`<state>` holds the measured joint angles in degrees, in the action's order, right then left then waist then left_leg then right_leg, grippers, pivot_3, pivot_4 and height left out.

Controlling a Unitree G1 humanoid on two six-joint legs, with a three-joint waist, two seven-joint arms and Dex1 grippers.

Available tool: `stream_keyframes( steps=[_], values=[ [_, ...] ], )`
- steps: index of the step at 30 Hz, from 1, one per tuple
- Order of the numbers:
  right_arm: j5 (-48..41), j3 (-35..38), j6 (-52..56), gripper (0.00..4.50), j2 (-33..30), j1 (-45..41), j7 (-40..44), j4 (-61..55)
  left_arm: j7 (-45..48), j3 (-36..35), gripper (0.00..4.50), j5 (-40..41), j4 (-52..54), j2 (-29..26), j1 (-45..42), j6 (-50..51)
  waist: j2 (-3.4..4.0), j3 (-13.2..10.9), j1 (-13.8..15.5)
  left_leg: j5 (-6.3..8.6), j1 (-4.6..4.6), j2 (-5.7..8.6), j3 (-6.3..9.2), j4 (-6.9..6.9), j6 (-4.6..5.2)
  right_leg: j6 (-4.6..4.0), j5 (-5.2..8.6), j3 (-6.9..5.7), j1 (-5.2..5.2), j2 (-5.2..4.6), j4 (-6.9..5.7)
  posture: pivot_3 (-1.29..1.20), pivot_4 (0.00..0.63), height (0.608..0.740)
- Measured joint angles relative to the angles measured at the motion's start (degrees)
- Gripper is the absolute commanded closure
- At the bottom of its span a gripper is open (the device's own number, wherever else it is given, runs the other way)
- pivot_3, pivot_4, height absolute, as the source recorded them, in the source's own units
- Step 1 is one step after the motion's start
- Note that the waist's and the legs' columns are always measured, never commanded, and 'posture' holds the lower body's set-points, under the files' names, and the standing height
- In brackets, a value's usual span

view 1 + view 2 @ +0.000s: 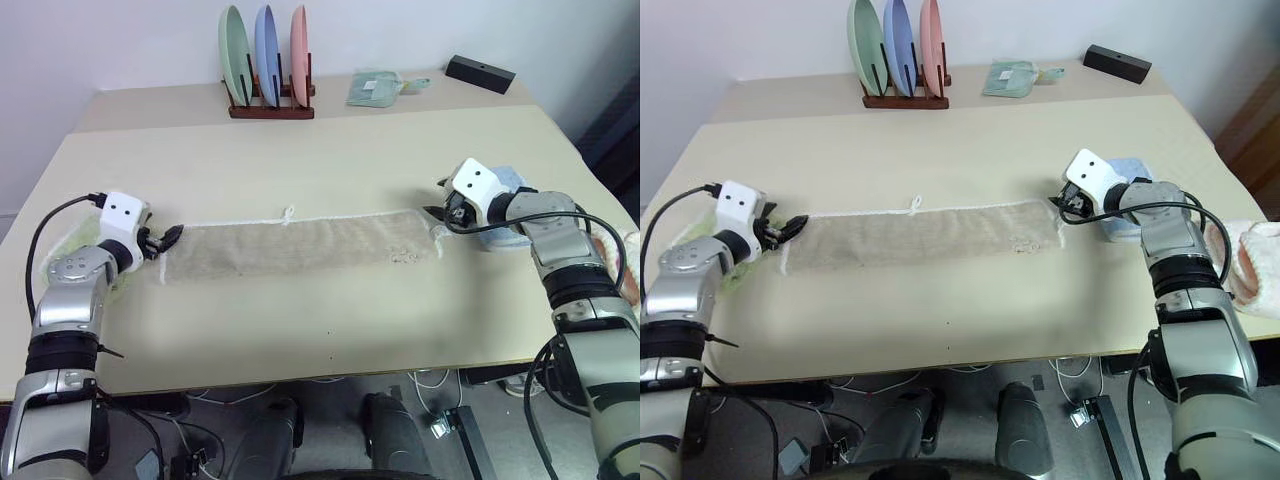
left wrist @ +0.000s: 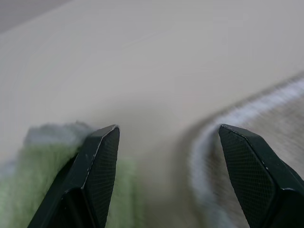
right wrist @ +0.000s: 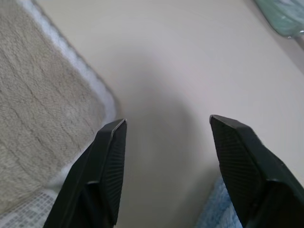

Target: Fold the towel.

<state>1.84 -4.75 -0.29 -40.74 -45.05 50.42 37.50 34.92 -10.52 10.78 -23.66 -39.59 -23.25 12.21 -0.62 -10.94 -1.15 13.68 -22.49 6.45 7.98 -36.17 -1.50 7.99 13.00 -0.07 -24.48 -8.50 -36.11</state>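
Before me stands a wide beige wooden table (image 1: 330,330); a plain white wall (image 1: 120,40) fills the upper left.

No words, labels, brand names, numbers or signs can be read anywhere in these views. The towel (image 1: 300,247) carries a faint stitched motif near one end, but it cannot be made out as letters.

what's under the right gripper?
A light blue towel lies under the right gripper and wrist, on the table. The wrist covers most of it, so its full shape can't be seen. The jaws stand open, empty.
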Motion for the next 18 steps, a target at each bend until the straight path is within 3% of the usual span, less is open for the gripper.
stream_keyframes(
  steps=[2, 9, 14, 18],
  values=[
    [-3.97, 2.76, 5.97, 0.05, -1.20, 4.19, 2.59, -7.59, 0.46, -0.95, 1.08, 1.47, 2.96, 0.38, 2.09, 0.68, 0.00, 0.00, 0.19, 0.06, -0.03, -0.01, 0.05, -0.01, 0.11, 0.00, 0.00, 0.00, 0.00, 0.00, 0.00, 0.00, 0.150, 0.740],
    [-26.50, 16.53, 41.36, 0.05, -0.73, 23.32, 0.93, -43.42, 3.62, -3.45, 1.08, 6.92, 25.66, 0.44, 12.82, 3.36, -0.03, 0.04, 0.57, 0.19, 0.00, -0.01, 0.08, -0.04, 0.33, -0.01, -0.01, 0.02, 0.06, -0.03, 0.02, 0.00, 0.150, 0.740],
    [-39.21, 26.10, 62.96, 0.05, 7.73, 33.09, -10.60, -55.93, 4.65, 4.29, 1.08, 7.38, 40.64, 2.71, 18.21, 7.66, -0.01, 0.06, 0.83, 0.19, 0.01, -0.04, 0.03, -0.12, 0.33, -0.03, -0.01, 0.04, 0.12, -0.01, 0.02, 0.00, 0.150, 0.740],
    [-44.75, 29.66, 73.68, 0.05, 15.93, 34.70, -20.65, -60.72, 5.18, 12.92, 1.08, 7.08, 47.38, 5.78, 18.70, 8.85, 0.00, 0.06, 0.64, 0.19, 0.03, -0.06, -0.01, -0.12, 0.33, -0.03, -0.01, 0.05, 0.11, 0.02, 0.02, 0.00, 0.150, 0.740]
  ],
)
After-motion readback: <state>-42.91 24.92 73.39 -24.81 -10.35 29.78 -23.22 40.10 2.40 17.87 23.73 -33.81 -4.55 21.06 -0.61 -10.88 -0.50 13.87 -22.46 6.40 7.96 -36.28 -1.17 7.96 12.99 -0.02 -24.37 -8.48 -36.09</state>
